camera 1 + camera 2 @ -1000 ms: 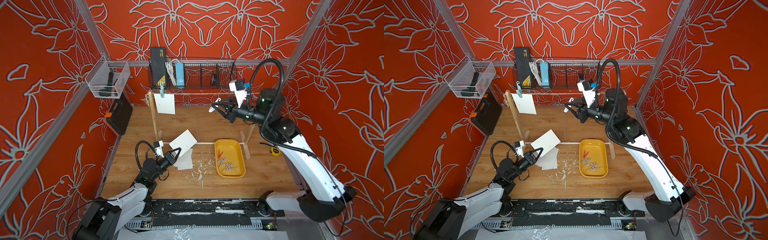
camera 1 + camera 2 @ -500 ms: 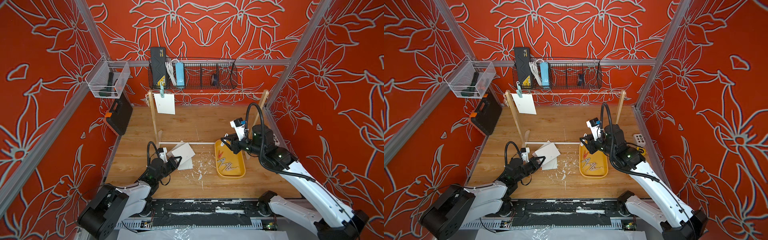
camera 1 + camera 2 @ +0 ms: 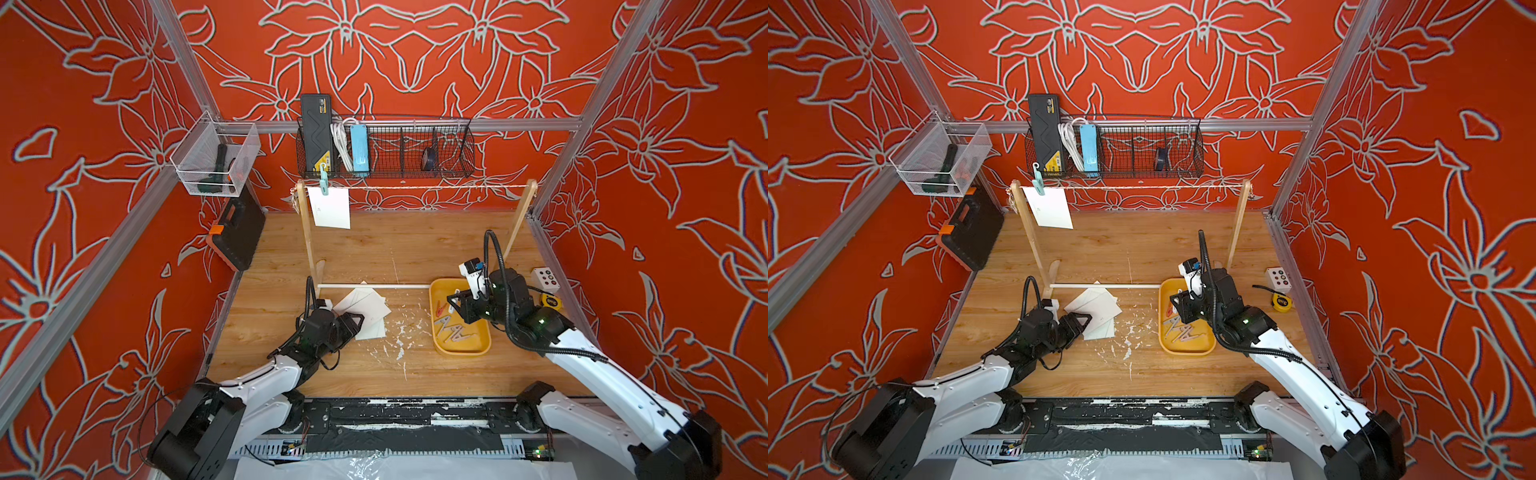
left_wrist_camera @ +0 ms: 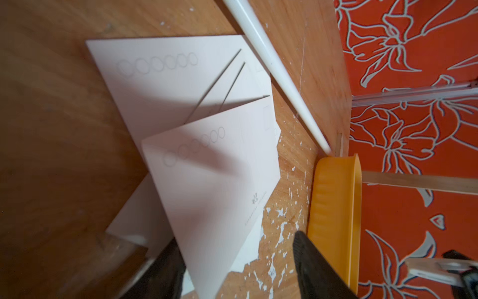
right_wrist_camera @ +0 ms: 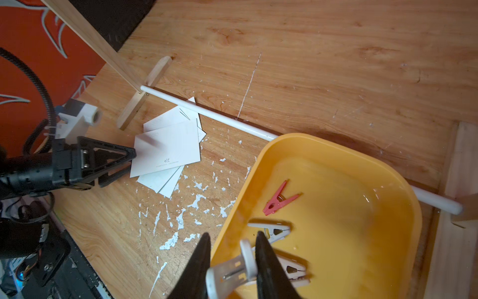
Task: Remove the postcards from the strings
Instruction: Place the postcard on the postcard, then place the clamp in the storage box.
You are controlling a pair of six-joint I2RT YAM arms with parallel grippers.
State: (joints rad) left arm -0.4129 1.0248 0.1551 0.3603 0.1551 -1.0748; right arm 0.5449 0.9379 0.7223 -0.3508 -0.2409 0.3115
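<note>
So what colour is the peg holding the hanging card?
Pale teal; the peg shows best in a top view.

Robot lab cell: aluminium frame (image 3: pixel 415 124), patterned walls (image 3: pixel 415 50), scuffed tabletop (image 3: pixel 415 249).

Yellow tray (image 3: pixel 460 352) right of centre on table (image 3: pixel 374 249): red peg (image 3: pixel 440 308) and several white pegs (image 3: pixel 451 330) inside; one more white peg (image 5: pixel 230 273) above its left side. White rod (image 3: pixel 374 286) runs left from it. Wire basket (image 3: pixel 449 153) top centre; under its left end, teal peg (image 3: pixel 323 178). Clear bin (image 3: pixel 195 180) upper left, black case (image 3: pixel 239 232) below. Far right: button box (image 3: pixel 545 279), tape measure (image 3: pixel 549 300).
</note>
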